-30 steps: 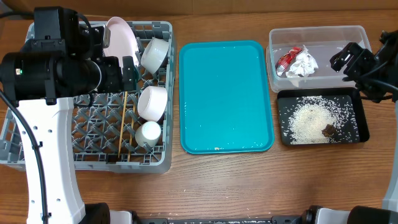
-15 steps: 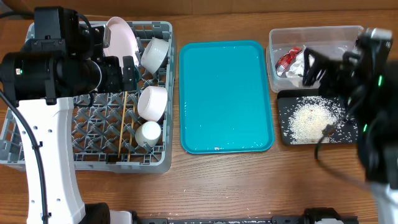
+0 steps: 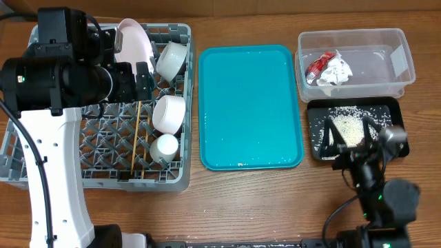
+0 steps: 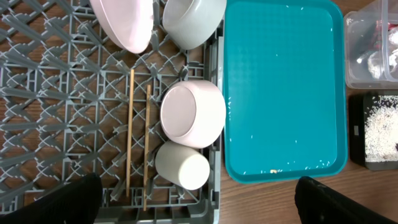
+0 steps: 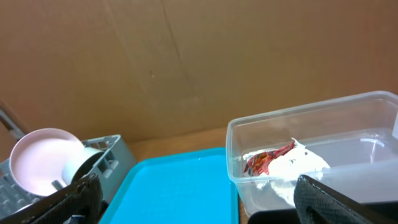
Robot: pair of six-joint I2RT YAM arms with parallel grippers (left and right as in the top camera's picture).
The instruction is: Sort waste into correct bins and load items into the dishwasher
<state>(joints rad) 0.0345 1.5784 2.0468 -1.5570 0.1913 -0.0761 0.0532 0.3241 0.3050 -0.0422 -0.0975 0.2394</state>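
Note:
The grey dish rack (image 3: 96,172) holds the pink plate (image 3: 134,41), two white bowls (image 3: 172,60) (image 3: 169,114), the small cup (image 3: 164,148) and the chopsticks (image 3: 138,138). My left gripper (image 3: 141,79) hangs open and empty above the rack; its wrist view shows the cup (image 4: 181,165) and chopsticks (image 4: 138,143) below it. The red-and-white wrapper (image 3: 327,69) lies in the clear tub (image 3: 386,41). Rice (image 3: 348,125) lies in the black tray (image 3: 396,110). My right gripper (image 3: 351,138) is open and empty at that tray's front edge. The brown lump is hidden.
The flat teal tray (image 3: 251,107) lies between the rack and the bins, dotted with a few specks. The right wrist view shows the clear tub (image 5: 323,124), the teal tray (image 5: 180,186) and a cardboard wall (image 5: 186,62) behind the table.
My right arm has swung from above the clear tub at the back right down towards the table's front, with its gripper now at the black tray. The left arm has not moved.

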